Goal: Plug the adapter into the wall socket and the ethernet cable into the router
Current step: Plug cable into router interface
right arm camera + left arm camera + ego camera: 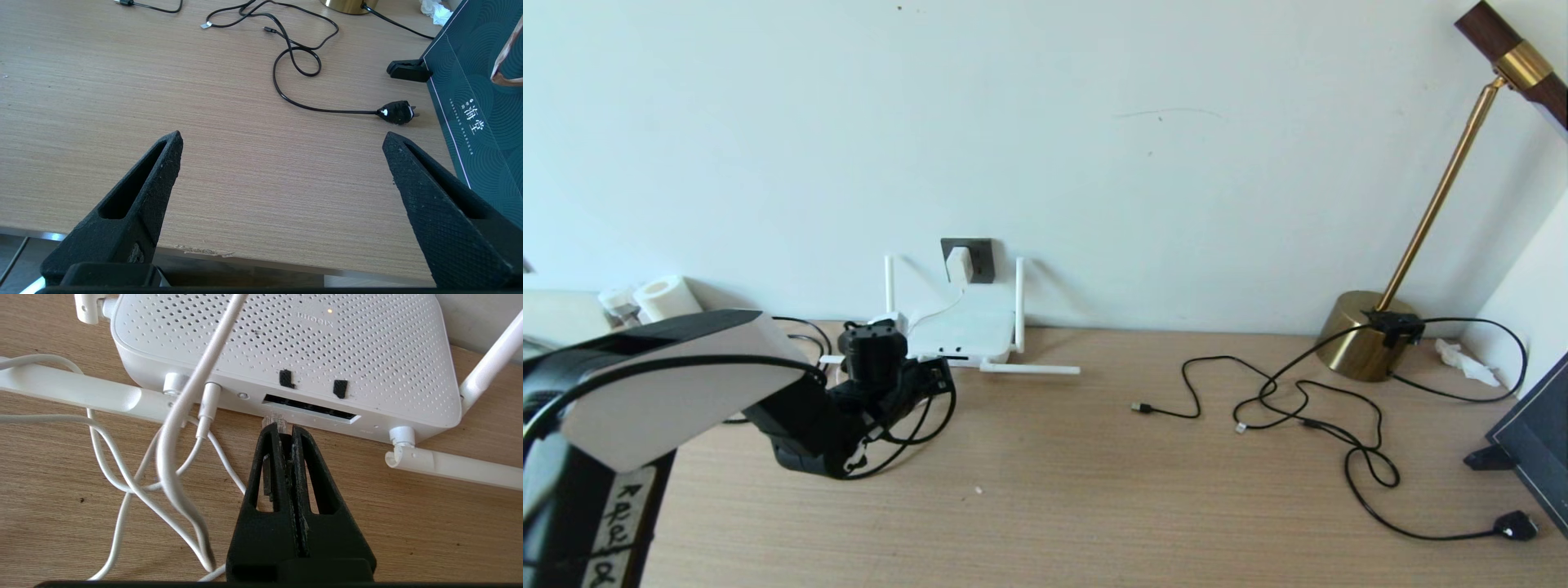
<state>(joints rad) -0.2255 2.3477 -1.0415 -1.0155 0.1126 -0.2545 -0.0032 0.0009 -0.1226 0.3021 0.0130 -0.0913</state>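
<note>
From the head camera I see the adapter (pixel 958 265) already seated in the wall socket (pixel 977 260), its cord running down to the router (pixel 958 331) on the wooden desk (pixel 1094 490) against a pale wall. My left gripper (pixel 882 359) sits right at the router's near edge.

Left wrist camera: fingers pressed together, pinching the ethernet cable (pixel 274 419), its clear plug tip just short of the port slot (pixel 310 409), lined up for insertion, I judge.

Right wrist camera: right gripper (pixel 282 141) spread wide, empty, idle over the desk edge.

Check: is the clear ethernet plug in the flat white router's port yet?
Not in. The clear plug, pinched in the shut left gripper, sits just outside the white router's dark port slot.
</note>
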